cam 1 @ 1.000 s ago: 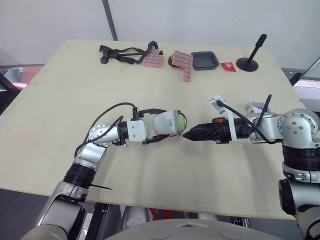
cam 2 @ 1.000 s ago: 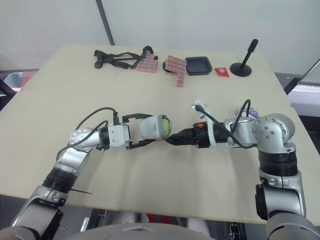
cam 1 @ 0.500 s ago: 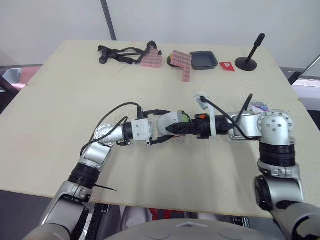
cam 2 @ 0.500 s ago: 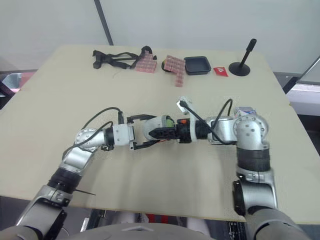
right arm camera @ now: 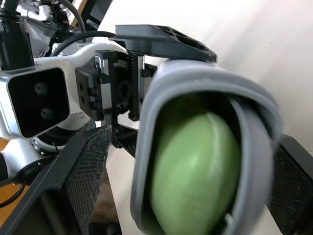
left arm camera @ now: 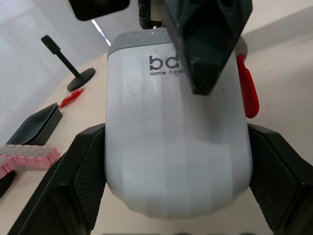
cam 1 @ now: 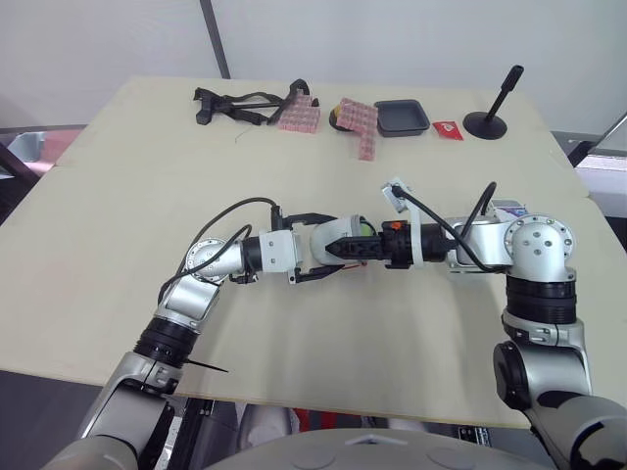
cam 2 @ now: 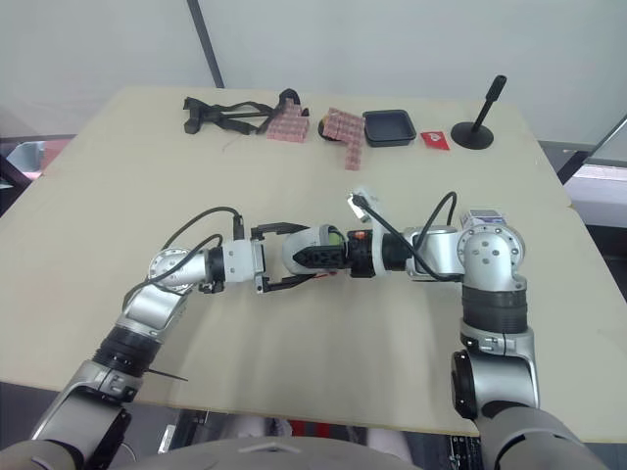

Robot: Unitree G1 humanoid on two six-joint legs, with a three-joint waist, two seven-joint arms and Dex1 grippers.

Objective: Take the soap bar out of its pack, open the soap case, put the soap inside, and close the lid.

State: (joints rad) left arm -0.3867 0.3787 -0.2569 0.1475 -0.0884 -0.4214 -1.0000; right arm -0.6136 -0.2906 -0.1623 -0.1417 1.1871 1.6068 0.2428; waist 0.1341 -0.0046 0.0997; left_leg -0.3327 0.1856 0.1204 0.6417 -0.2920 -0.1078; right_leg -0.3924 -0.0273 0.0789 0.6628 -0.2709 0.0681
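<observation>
Between the two black fingers (left arm camera: 80, 181) of the left gripper (left arm camera: 176, 142) sits the soap case (left arm camera: 171, 161), a rounded box of matte white plastic with dark printed lettering on its broad face. The fingers are clamped on its narrow sides, and their inner pads show a fine dotted grip texture.

At the open end of the case, facing away from the left gripper, runs a smooth grey rim (right arm camera: 205, 83). Inside it lies the soap (right arm camera: 195, 166), a pale green oval with a glossy, slightly ridged surface that fills most of the opening.

The right gripper (right arm camera: 190, 147) meets the case head-on from that end. Its fingers stand apart, one to either broad face of the case. One meshed pad (right arm camera: 85, 186) has a clear gap to the rim, and the other sits just beside it. From the left wrist, one of these fingers appears as a dark wedge lying over the printed face.

Under both grippers is a pale, flat wooden table (cam 1: 127, 196). Well beyond the grippers, along its far edge, lie a tangled black strap (cam 1: 235, 103), two pink checkered packs (cam 1: 300, 117), a shallow black tray (cam 1: 402, 117), a small red packet (cam 1: 447, 129) and a black stand (cam 1: 487, 122) with a round base and slanted stem.
</observation>
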